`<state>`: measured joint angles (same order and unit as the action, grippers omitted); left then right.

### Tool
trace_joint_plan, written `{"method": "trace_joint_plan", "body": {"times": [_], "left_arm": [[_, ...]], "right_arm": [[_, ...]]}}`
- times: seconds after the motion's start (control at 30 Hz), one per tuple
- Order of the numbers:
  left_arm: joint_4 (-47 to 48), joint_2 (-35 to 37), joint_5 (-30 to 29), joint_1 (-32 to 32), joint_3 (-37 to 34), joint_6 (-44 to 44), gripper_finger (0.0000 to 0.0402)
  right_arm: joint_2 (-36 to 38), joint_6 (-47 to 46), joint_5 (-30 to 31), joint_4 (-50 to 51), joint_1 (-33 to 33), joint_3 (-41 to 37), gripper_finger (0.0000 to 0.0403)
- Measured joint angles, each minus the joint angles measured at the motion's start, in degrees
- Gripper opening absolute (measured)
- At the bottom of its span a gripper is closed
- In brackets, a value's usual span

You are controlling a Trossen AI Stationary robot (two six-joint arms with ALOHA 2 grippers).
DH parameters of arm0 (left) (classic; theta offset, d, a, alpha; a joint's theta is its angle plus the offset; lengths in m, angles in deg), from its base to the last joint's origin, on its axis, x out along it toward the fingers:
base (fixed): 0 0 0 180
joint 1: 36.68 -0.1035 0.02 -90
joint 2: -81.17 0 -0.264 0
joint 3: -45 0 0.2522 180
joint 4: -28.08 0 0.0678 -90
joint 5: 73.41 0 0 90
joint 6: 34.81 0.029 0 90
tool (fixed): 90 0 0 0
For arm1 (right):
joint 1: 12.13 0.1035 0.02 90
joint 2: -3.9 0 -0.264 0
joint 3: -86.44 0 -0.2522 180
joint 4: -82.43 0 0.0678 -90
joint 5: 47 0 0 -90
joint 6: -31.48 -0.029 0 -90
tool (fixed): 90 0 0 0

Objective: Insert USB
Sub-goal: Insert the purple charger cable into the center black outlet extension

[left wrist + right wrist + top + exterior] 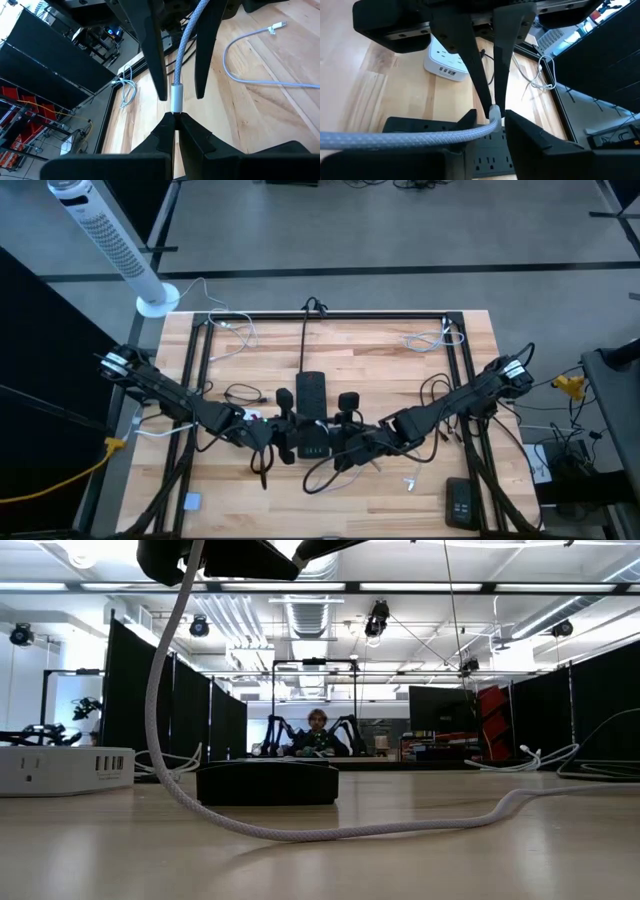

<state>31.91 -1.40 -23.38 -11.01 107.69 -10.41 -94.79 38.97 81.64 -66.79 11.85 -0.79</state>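
A white braided USB cable (186,45) ends in a white plug (176,97). My left gripper (175,117) is shut on that plug above the black power strip (312,405), near the table's middle. My right gripper (494,120) is open. Its fingers (157,65) stand on either side of the plug, with gaps. In the low view the cable (160,710) hangs down from the grippers, and its slack (420,825) lies on the table. A white charger with USB ports (447,62) sits beside the black strip (420,125). My left gripper pinches the plug's free end (175,111) between its two fingertips, lying along the cable's line. The plug is lifted clear of the table. The cable runs on from it between the right gripper's fingers and hangs slack to the table.
Black cables (240,393) loop around the strip, and thin white cables (430,338) lie near the far corners. A black device (462,502) sits at the near right. A black metal frame (330,318) borders the table. A person sits in the room behind (318,730).
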Motion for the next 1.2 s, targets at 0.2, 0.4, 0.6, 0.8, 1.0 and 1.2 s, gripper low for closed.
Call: {"method": "trace_joint_plan", "body": {"times": [0.2,0.4,0.6,0.8,1.0,1.2], "left_arm": [[0.02,0.0,0.24,0.0,0.0,-0.07,0.0001],[1.28,0.02,0.28,0.06,-0.02,0.46,0.0013],[11.51,1.76,-5.37,1.49,-0.07,0.62,0.0055],[20.07,4.64,-21.51,5.68,-0.07,-4.08,0.007],[22.11,5.97,-30.08,9.63,-0.07,-4.17,0.0062],[24.92,7.03,-33.3,11.89,-0.07,-4.93,0.0062]], "right_arm": [[0.04,-0.06,0.37,0.07,0.01,0.0,0.001],[0.09,-5.6,-0.24,1.48,0.01,0.89,0.001],[0.31,-23.28,-11.48,10.89,-1.11,7.37,0.001],[0.07,-43.04,-20.92,16.1,-3.27,7.92,0.001],[-2.8,-56.41,-24.8,18.45,-4.56,7.89,0.001],[-9.31,-65.21,-26.39,18.15,-5.17,7.89,0.001]]}}
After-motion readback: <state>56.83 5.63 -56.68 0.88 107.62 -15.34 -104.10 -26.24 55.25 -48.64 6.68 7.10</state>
